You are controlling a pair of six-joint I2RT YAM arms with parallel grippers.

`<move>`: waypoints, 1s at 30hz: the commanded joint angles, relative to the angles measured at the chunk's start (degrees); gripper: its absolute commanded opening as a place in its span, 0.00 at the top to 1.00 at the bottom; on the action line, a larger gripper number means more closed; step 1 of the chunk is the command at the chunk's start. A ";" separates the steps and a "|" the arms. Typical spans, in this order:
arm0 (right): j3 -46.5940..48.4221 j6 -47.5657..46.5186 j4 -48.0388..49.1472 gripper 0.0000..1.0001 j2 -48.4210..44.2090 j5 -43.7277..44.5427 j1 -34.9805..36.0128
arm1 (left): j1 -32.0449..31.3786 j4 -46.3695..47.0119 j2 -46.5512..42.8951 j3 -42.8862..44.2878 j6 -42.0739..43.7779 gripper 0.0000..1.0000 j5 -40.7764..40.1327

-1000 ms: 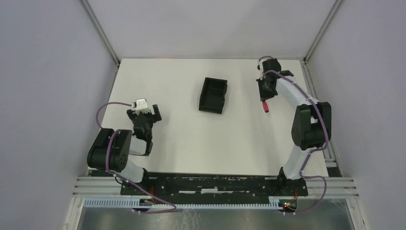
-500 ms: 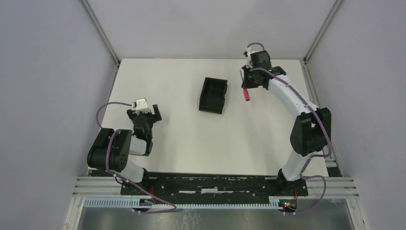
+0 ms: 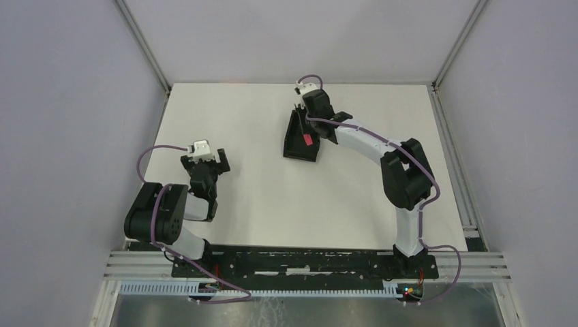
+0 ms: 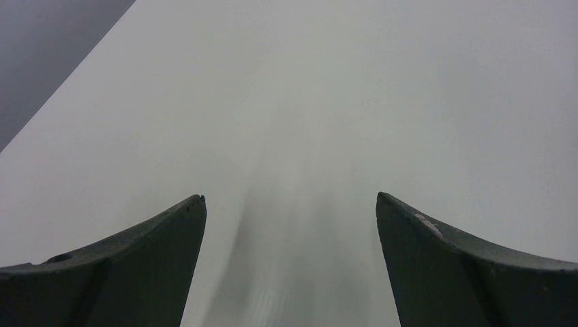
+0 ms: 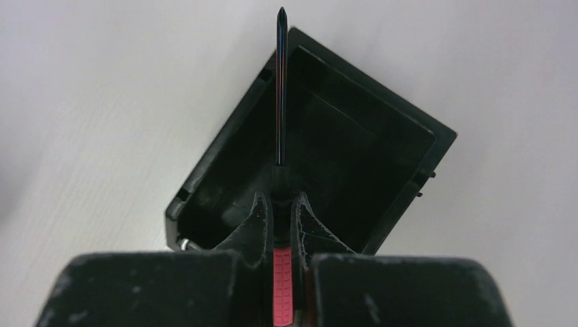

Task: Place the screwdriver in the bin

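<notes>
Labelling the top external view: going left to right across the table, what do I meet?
In order: left pincer → bin → right arm's elbow. The right pincer, holding the screwdriver, overlaps the bin, so it is left out.

The bin (image 5: pixel 354 143) is matt black plastic, the screwdriver (image 5: pixel 280 122) shaft glossy metal, the table (image 3: pixel 272 197) smooth matt.

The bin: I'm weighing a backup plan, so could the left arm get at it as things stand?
Probably its nearer side only: bare table lies between the open left gripper and the bin, but the right gripper, holding the screwdriver, hovers over its opening.
</notes>
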 commanded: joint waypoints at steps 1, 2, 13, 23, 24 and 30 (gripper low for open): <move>3.68 -2.09 1.93 1.00 4.77 3.17 0.34 | 0.04 2.06 0.13 0.95 -0.77 0.00 0.10; 3.85 -2.43 1.81 1.00 5.43 3.12 0.35 | 0.09 2.06 0.13 0.95 -0.74 0.00 0.07; 3.54 0.65 3.15 0.48 0.97 3.45 0.97 | 0.12 2.06 0.13 0.95 -0.79 0.00 0.10; -10.37 -6.14 10.14 0.02 -19.46 13.64 0.69 | 0.09 2.06 0.13 0.95 -0.71 0.00 0.10; -13.93 -7.76 11.78 0.02 -21.74 14.78 0.50 | 0.11 2.06 0.13 0.95 -0.74 0.00 0.06; -33.12 -11.43 18.38 0.02 -33.43 16.61 -3.93 | 0.12 2.06 0.13 0.95 -0.79 0.00 0.11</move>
